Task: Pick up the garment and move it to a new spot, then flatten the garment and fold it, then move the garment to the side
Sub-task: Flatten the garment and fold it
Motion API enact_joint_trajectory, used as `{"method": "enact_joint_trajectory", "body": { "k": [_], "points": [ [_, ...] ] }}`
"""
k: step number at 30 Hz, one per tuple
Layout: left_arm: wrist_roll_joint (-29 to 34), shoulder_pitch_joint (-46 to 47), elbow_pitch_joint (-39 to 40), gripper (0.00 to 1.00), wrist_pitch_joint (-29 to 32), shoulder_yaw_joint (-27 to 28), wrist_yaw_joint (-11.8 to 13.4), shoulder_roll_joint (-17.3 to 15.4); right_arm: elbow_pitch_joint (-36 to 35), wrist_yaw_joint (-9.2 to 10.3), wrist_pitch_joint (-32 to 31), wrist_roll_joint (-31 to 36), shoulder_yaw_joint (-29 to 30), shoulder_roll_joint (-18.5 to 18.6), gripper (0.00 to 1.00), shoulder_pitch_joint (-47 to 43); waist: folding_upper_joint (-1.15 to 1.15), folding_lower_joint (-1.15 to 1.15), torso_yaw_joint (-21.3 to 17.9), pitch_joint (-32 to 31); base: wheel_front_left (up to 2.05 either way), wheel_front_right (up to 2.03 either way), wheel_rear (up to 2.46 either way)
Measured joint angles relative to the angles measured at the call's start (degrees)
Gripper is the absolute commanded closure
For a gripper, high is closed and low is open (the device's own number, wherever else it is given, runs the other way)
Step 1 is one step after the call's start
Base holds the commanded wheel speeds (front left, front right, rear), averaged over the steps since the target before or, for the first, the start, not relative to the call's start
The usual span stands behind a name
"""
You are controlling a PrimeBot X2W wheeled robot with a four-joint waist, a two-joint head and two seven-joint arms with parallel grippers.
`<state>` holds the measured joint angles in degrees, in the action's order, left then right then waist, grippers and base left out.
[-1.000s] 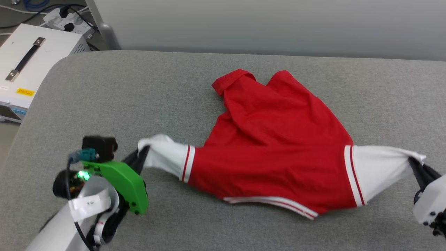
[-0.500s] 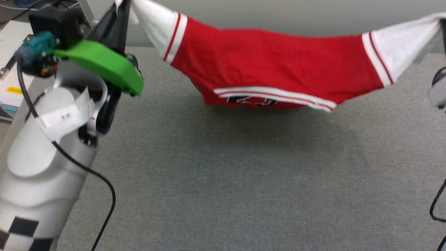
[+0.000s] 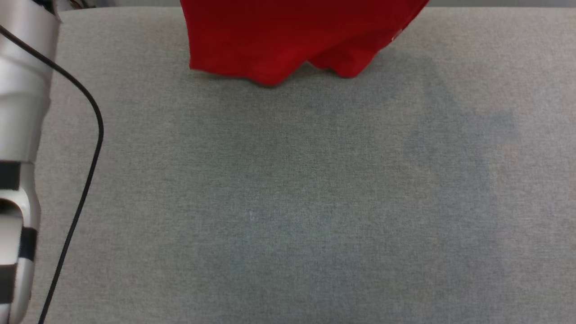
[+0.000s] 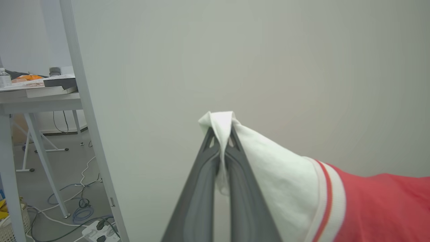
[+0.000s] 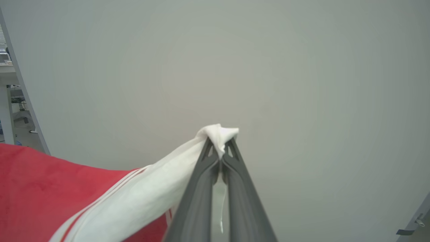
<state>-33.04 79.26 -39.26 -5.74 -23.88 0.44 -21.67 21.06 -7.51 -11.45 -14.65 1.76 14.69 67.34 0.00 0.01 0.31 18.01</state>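
Since a second ago the garment (image 3: 288, 40) has gone from lying spread on the table (image 3: 288, 202) to hanging in the air, and the head camera has shifted too. Its red hem hangs over the table's far part; whether it touches I cannot tell. Its long axis runs sleeve to sleeve between the arms, with the body hanging below both. The left gripper (image 4: 221, 134) is pinched tight on one white sleeve (image 4: 268, 168), and the right gripper (image 5: 220, 148) on the other. Neither arm is nearer, so they should probably travel together when setting it down.

readable text: none | garment (image 3: 288, 36): no lettering legible
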Motion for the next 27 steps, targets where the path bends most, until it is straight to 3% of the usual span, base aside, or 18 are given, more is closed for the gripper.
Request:
{"method": "enact_joint_trajectory", "body": {
  "k": [13,27],
  "points": [
    [0.9,14.9,-14.5,1.00,-5.4,0.7,-2.5,0.6,21.2,-0.01,9.7,2.0,-3.7,-0.1,1.00,21.8,0.00,0.00,-2.6,8.8,0.00,0.00,0.00],
    [-1.0,12.7,-25.9,1.00,-7.9,0.1,-6.3,4.0,36.6,-0.01,15.5,-2.4,-10.8,-2.9,1.00,24.7,0.00,-0.01,-3.2,15.8,0.00,0.00,0.00]
  ]
}}
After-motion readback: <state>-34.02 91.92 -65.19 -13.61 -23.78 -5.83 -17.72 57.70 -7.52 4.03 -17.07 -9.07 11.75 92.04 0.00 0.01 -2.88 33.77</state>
